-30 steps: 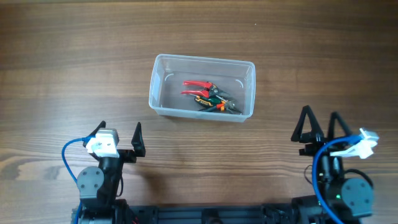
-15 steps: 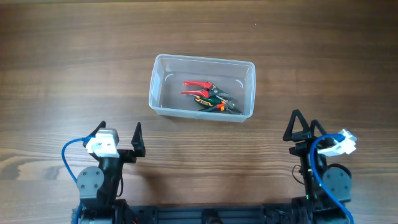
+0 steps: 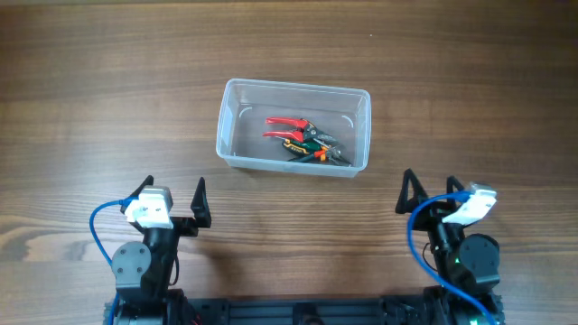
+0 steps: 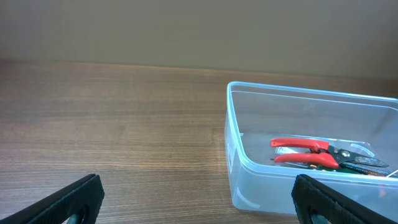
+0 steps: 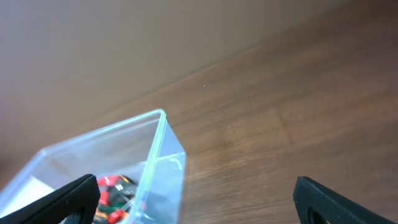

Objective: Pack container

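From my console, the container (image 3: 237, 135) sits on the table (image 3: 108, 108) ahead of both arms and between them. It is forward and to the right of the left fingers (image 3: 174, 188), and forward and to the left of the right fingers (image 3: 430, 185). Its long axis runs side to side across my reach, very slightly skewed, so each arm faces a near corner, not a long wall.

Both sets of fingers are spread wide and hold nothing. In each wrist view the two tips stand at opposite lower corners of the picture with bare wood and part of the tub between them.

The left fingers look a shade nearer the tub, though I'd call it almost even. Red-handled pliers (image 3: 287, 127) and a darker tool lie inside. I see nothing loose left to pack.
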`<move>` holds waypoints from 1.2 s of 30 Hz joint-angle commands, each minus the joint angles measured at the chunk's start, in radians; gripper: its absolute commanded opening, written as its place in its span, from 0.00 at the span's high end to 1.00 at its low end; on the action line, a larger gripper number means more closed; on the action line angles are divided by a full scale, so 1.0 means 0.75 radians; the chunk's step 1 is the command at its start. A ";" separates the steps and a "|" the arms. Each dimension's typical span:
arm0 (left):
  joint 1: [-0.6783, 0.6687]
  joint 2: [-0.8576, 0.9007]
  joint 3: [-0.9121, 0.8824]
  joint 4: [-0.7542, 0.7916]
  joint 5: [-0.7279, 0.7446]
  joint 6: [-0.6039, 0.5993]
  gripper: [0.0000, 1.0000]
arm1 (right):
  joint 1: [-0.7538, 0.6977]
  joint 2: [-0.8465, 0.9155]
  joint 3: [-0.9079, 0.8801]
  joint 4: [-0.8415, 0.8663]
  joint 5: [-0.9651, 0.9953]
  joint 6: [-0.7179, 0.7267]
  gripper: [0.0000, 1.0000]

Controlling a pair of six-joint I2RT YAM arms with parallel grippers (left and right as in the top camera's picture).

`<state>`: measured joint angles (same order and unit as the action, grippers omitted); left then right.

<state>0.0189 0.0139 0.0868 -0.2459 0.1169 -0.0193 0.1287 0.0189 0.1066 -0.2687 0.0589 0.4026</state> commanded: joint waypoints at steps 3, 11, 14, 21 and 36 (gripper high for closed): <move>0.002 -0.010 -0.014 0.004 -0.008 0.021 0.00 | -0.005 -0.022 -0.003 0.001 -0.054 -0.757 0.00; 0.002 -0.010 -0.014 0.004 -0.008 0.021 0.00 | -0.005 -0.022 -0.003 0.004 -0.020 -0.727 0.00; 0.002 -0.010 -0.014 0.004 -0.008 0.021 0.00 | -0.005 -0.021 -0.003 0.003 -0.020 -0.728 0.00; 0.002 -0.010 -0.014 0.004 -0.008 0.021 0.00 | -0.005 -0.021 -0.003 0.003 -0.020 -0.728 0.00; 0.002 -0.010 -0.014 0.004 -0.008 0.021 0.00 | -0.005 -0.021 -0.003 0.003 -0.020 -0.728 0.00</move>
<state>0.0189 0.0139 0.0868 -0.2459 0.1169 -0.0193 0.1287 0.0189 0.1066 -0.2687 0.0380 -0.1329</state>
